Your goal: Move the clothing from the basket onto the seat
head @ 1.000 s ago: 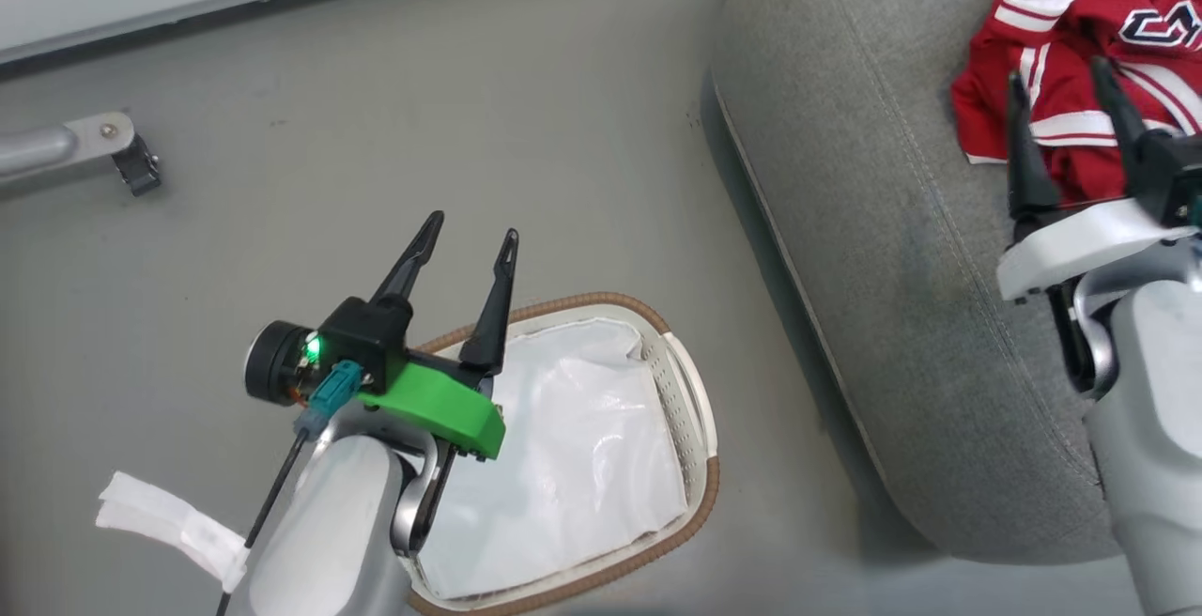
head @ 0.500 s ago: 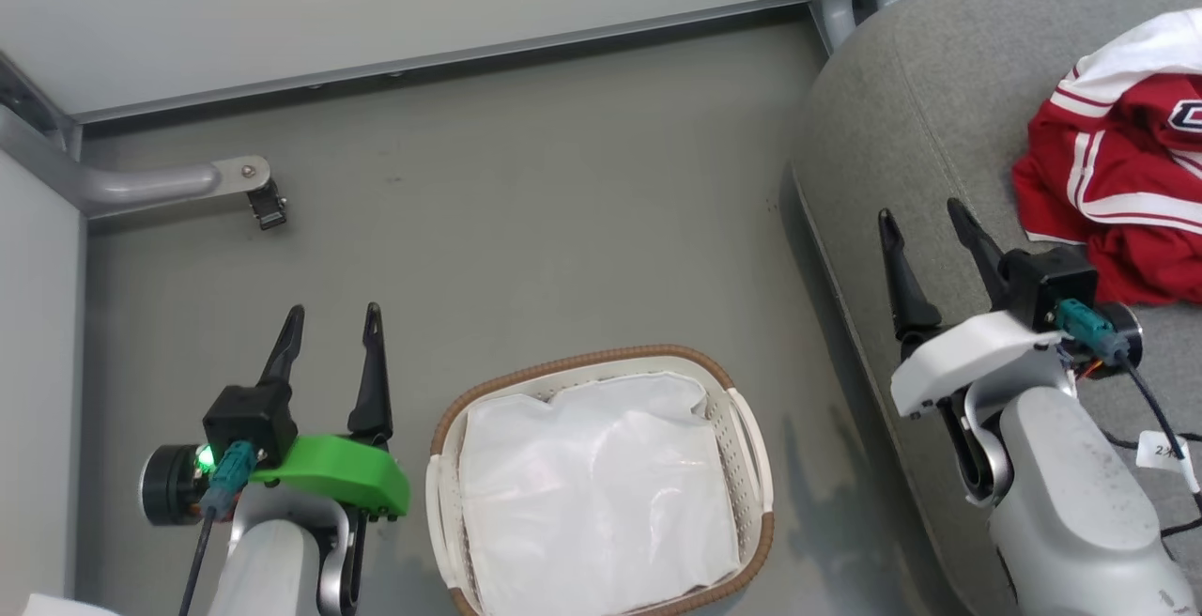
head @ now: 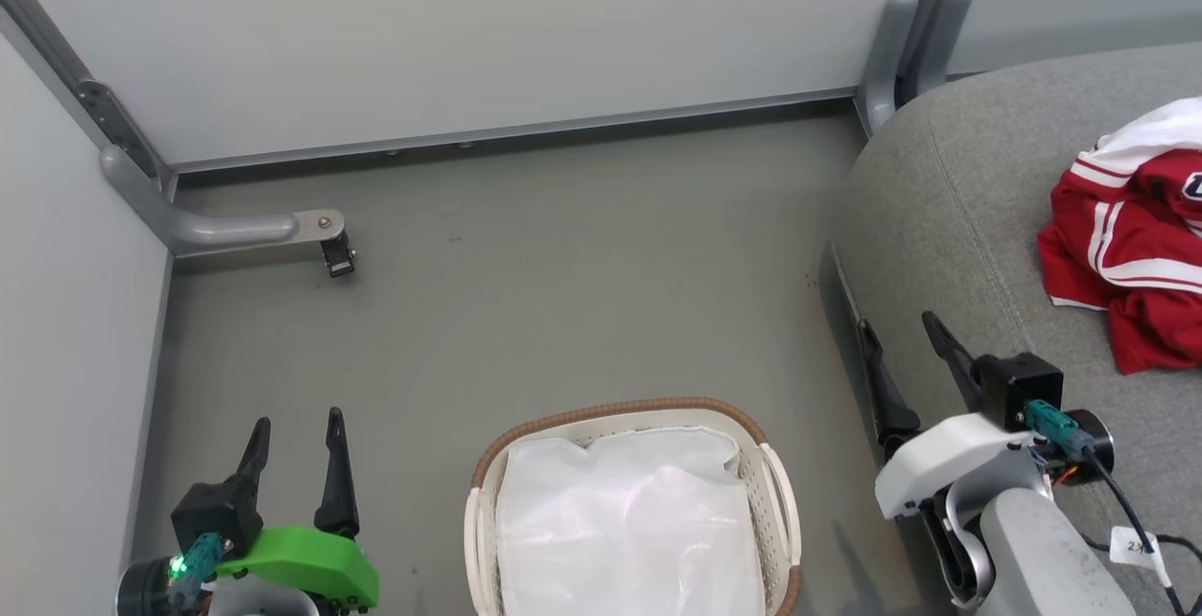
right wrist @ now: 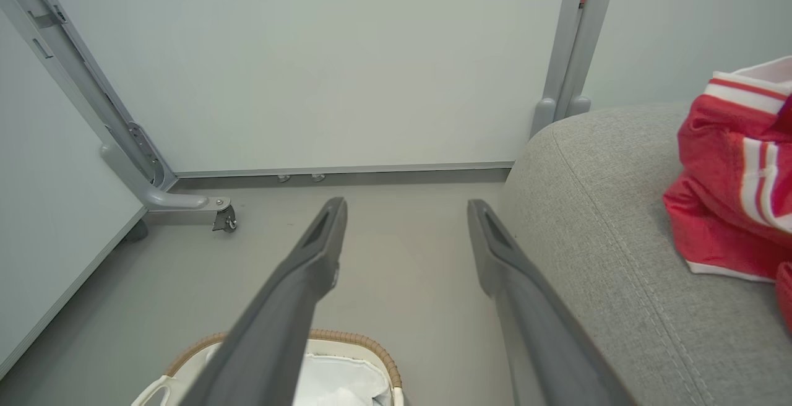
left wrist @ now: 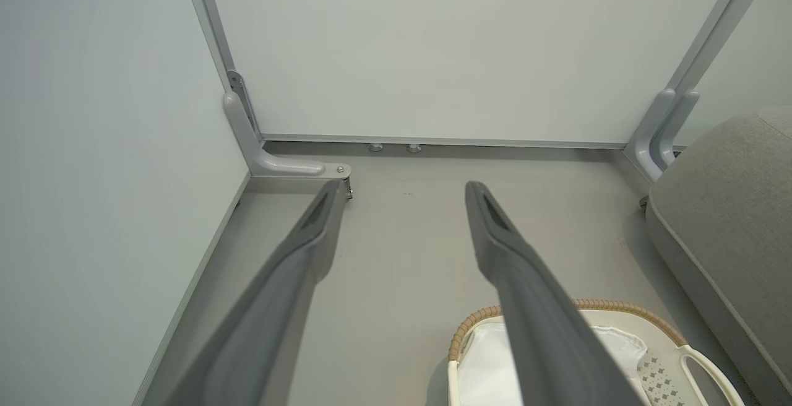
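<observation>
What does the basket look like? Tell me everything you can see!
The basket is oval, made of cream-white plastic with little holes in its walls, a brown woven-looking rim and a slot handle on each side. It stands upright on the grey floor, near the grey sofa but apart from it. Inside lies a shiny white sheet. Its near end is cut off by the picture's edge.

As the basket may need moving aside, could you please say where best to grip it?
On the basket, probably the right slot handle, approached from above by the right pincer: the basket stands upright, and that handle is a thin bar beside an open slot, nearest that arm.
</observation>
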{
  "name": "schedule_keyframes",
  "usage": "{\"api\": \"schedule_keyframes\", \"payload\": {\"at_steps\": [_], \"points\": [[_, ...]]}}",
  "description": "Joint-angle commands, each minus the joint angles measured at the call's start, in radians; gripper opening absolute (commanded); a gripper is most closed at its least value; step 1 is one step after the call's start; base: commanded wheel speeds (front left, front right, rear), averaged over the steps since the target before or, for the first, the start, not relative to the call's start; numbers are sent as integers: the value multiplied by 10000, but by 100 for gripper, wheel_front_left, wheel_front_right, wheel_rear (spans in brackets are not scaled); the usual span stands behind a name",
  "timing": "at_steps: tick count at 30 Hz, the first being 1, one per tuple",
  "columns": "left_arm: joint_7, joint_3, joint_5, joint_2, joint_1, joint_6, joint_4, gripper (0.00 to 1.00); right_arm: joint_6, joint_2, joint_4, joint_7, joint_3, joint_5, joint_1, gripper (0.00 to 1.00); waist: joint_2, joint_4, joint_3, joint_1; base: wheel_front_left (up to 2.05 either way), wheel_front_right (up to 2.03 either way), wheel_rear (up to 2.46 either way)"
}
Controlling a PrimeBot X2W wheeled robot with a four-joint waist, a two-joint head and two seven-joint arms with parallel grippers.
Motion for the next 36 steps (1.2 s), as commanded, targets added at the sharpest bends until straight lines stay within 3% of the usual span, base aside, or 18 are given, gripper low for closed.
{"api": "schedule_keyframes", "payload": {"at_steps": [1, 11, 12, 16, 36], "points": [[-6, 55, -160, 2, 180, -78, 40, 100, -14, 26, 45, -16, -48, 35, 252, 100, 44, 122, -213, 1, 0, 0, 0], [-6, -9, -724, 0, 691, -166, 282, 100, -14, 161, 24, -16, -75, 83, 929, 100, 44, 137, -743, 1, 0, 0, 0], [3, -38, -726, -12, 591, -144, 319, 0, 0, 194, 55, 2, -77, 34, 834, 0, 0, 135, -700, 1, 0, 0, 0], [15, -67, -731, -65, 610, -144, 667, 0, 0, 288, 376, 19, -75, 33, 1057, 0, 0, 137, -707, 1, 0, 0, 0], [983, 237, -4186, -47, 398, -195, 38, 0, -2, 269, -314, 985, -595, 3590, 1232, 0, 7, 89, -749, 1, 0, 0, 0]]}}
